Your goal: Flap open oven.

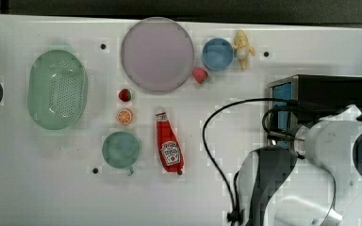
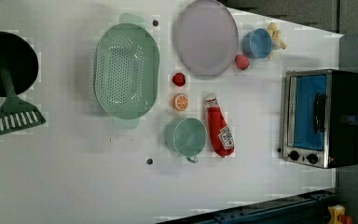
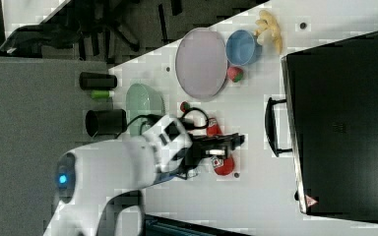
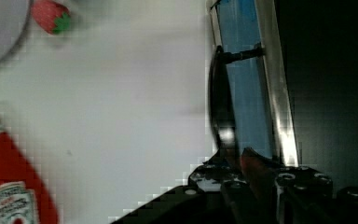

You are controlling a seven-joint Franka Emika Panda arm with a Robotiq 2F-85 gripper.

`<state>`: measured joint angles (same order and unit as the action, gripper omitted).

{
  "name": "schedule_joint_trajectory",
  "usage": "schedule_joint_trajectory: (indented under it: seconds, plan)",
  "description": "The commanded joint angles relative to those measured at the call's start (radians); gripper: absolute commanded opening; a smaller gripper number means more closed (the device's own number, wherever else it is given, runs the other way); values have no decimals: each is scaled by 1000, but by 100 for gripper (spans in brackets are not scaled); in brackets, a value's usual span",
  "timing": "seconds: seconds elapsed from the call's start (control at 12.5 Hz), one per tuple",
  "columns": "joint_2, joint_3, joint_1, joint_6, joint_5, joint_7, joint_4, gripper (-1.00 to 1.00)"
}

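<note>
Look to the right edge of the left view: the oven (image 2: 324,117) sits there at mid-height, its blue glass door facing the frame's left and its knobs at the lower end of the front. The door is shut. The handle (image 2: 320,113) is a black bar standing off the glass, and its long axis runs up and down the frame, along the door's width. In the right view your gripper (image 3: 236,140) sits at centre frame, pointing toward the frame's right, and the handle (image 3: 270,127) is just beyond it to the right with a strip of bare table (image 3: 256,196) between; the two are near but apart. In the wrist view the handle (image 4: 219,102) lies close ahead of the fingers (image 4: 256,172), which look nearly pressed together with nothing pinched between them. My reading: the bar lies crosswise to your line of approach, so you will have to hook over it or straddle it, then pull toward the right view's left so the door swings down.
</note>
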<state>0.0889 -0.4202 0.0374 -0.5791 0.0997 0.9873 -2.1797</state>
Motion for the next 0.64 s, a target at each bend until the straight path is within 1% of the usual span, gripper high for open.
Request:
schedule_joint_trajectory:
  seconds: [0.08, 0.4, 0.64]
  plan:
    - [-45, -30, 10, -67, 4, 153, -1, -65]
    - [-129, -54, 11, -87, 1, 153, -1, -65]
    - [-185, -48, 10, -159, -1, 153, -1, -65]
